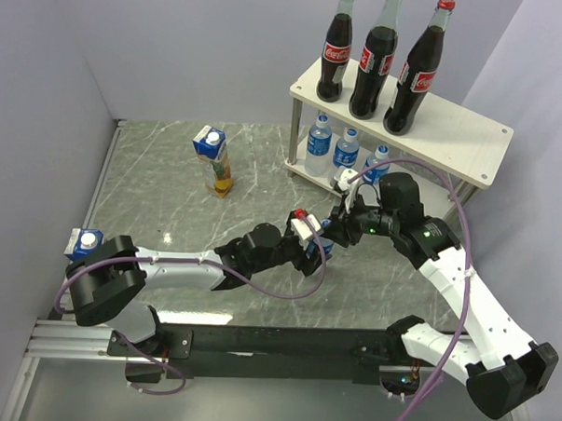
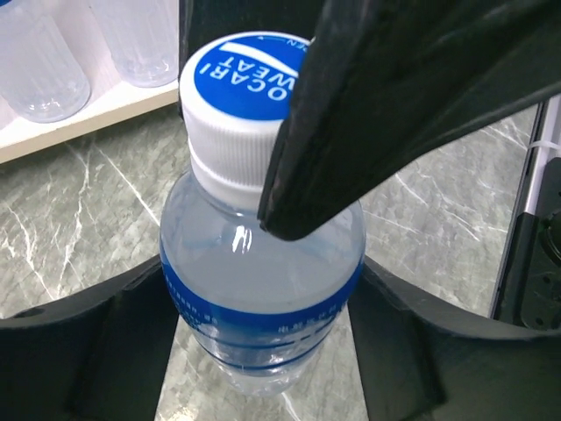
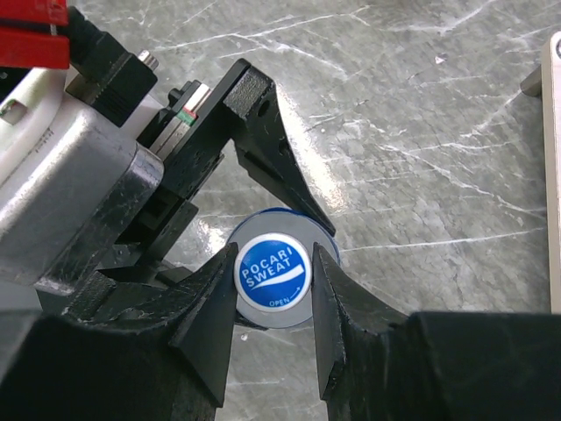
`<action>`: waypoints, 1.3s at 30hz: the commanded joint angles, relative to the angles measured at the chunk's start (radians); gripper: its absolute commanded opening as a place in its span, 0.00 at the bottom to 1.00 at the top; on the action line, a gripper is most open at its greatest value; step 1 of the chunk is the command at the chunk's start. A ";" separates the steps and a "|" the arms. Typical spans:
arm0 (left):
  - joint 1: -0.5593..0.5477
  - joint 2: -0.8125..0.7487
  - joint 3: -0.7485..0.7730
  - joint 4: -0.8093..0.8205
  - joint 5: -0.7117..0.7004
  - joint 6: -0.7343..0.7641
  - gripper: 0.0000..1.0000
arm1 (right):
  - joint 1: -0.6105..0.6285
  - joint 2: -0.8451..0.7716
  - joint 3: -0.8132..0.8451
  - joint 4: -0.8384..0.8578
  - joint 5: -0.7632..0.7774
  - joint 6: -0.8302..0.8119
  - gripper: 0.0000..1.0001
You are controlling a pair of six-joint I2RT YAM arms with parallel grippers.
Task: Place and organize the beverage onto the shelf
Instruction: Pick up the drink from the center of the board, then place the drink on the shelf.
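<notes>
Right gripper (image 3: 273, 263) clamped on ribbed white cap (image 2: 232, 114) of clear bottle (image 2: 254, 254), left gripper (image 2: 263, 338) unclear

We reach inward from both sides: right gripper (image 3: 273, 281) slanting slightly down, fingers (image 3: 206, 324) pinched close; left gripper (image 1: 318, 251) level, fingers parted.

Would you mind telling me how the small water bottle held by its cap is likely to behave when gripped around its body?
The water bottle looks nearly full, so probably fairly heavy for its size. Its clear plastic wall may dent under a squeeze and feel slippery. Pinched at the cap, it could swing.
</notes>
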 commanded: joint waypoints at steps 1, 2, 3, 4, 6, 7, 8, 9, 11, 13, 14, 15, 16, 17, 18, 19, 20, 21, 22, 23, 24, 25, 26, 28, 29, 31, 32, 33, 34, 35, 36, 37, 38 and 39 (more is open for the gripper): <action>-0.008 0.022 0.058 0.012 0.009 0.019 0.74 | -0.015 -0.055 0.039 0.133 -0.065 0.020 0.00; -0.010 0.025 0.061 0.007 0.010 0.020 0.69 | -0.015 -0.055 0.039 0.131 -0.065 0.020 0.00; -0.008 0.025 0.067 0.001 0.012 0.020 0.65 | -0.022 -0.056 0.038 0.134 -0.065 0.020 0.00; -0.010 0.032 0.072 -0.002 0.016 0.020 0.61 | -0.023 -0.056 0.038 0.133 -0.065 0.018 0.00; -0.010 0.033 0.081 -0.013 0.025 0.019 0.45 | -0.028 -0.058 0.038 0.134 -0.065 0.021 0.00; -0.010 0.033 0.086 -0.017 0.030 0.020 0.38 | -0.032 -0.059 0.036 0.134 -0.065 0.021 0.00; -0.010 0.033 0.087 -0.019 0.033 0.019 0.26 | -0.034 -0.059 0.036 0.134 -0.065 0.021 0.00; -0.011 0.032 0.089 -0.017 0.035 0.016 0.18 | -0.037 -0.061 0.038 0.136 -0.065 0.023 0.00; -0.010 0.024 0.086 -0.004 0.036 0.005 0.00 | -0.048 -0.064 0.039 0.134 -0.060 0.026 0.08; -0.011 0.022 0.089 0.003 0.038 0.000 0.00 | -0.063 -0.069 0.041 0.131 -0.054 0.030 0.36; -0.010 0.024 0.092 0.003 0.036 -0.006 0.00 | -0.072 -0.070 0.042 0.133 -0.048 0.032 0.45; -0.010 0.025 0.100 0.004 0.033 -0.010 0.00 | -0.080 -0.075 0.042 0.133 -0.030 0.041 0.52; -0.010 0.033 0.101 0.009 0.032 -0.015 0.00 | -0.087 -0.084 0.045 0.136 -0.014 0.044 0.62; -0.010 0.039 0.107 0.018 0.026 -0.023 0.00 | -0.107 -0.088 0.048 0.137 -0.002 0.047 0.65; -0.011 0.044 0.110 0.023 0.027 -0.029 0.00 | -0.118 -0.095 0.050 0.145 0.019 0.059 0.68; -0.011 0.056 0.112 0.029 0.024 -0.032 0.00 | -0.133 -0.110 0.050 0.150 0.030 0.064 0.73; -0.010 0.062 0.120 0.039 0.025 -0.037 0.00 | -0.162 -0.118 0.052 0.150 0.039 0.066 0.74; -0.010 0.068 0.124 0.042 0.024 -0.040 0.00 | -0.182 -0.127 0.053 0.150 0.044 0.069 0.75; -0.010 0.081 0.130 0.046 0.027 -0.044 0.00 | -0.199 -0.144 0.053 0.153 0.053 0.073 0.76; -0.010 0.088 0.144 0.050 0.032 -0.044 0.00 | -0.215 -0.154 0.053 0.159 0.064 0.081 0.76; -0.010 0.100 0.153 0.053 0.038 -0.047 0.00 | -0.248 -0.173 0.053 0.173 0.105 0.101 0.76; -0.010 0.107 0.162 0.055 0.044 -0.049 0.00 | -0.264 -0.182 0.052 0.182 0.134 0.115 0.76; -0.010 0.116 0.191 0.056 0.050 -0.049 0.00 | -0.281 -0.193 0.050 0.193 0.162 0.127 0.76; -0.010 0.145 0.227 0.055 0.071 -0.053 0.00 | -0.318 -0.229 0.038 0.235 0.226 0.168 0.76; -0.010 0.157 0.266 0.053 0.079 -0.055 0.00 | -0.330 -0.242 0.033 0.246 0.268 0.188 0.77; -0.010 0.198 0.313 0.049 0.094 -0.060 0.00 | -0.365 -0.262 0.029 0.265 0.305 0.207 0.77; -0.010 0.212 0.360 0.046 0.098 -0.063 0.00 | -0.373 -0.265 0.032 0.265 0.338 0.221 0.77; -0.010 0.228 0.383 0.043 0.098 -0.064 0.00 | -0.382 -0.268 0.038 0.266 0.355 0.230 0.77; -0.010 0.261 0.408 0.039 0.098 -0.069 0.00 | -0.396 -0.271 0.038 0.271 0.374 0.237 0.77; -0.010 0.278 0.455 0.036 0.096 -0.072 0.00 | -0.403 -0.274 0.036 0.277 0.410 0.253 0.77; -0.010 0.297 0.480 0.035 0.093 -0.073 0.00 | -0.411 -0.280 0.036 0.283 0.430 0.259 0.77; -0.010 0.329 0.504 0.033 0.093 -0.073 0.00 | -0.417 -0.283 0.035 0.289 0.452 0.267 0.77; -0.010 0.347 0.552 0.029 0.093 -0.072 0.00 | -0.430 -0.286 0.036 0.292 0.470 0.271 0.77; -0.010 0.364 0.579 0.024 0.093 -0.072 0.00 | -0.433 -0.292 0.038 0.298 0.513 0.283 0.77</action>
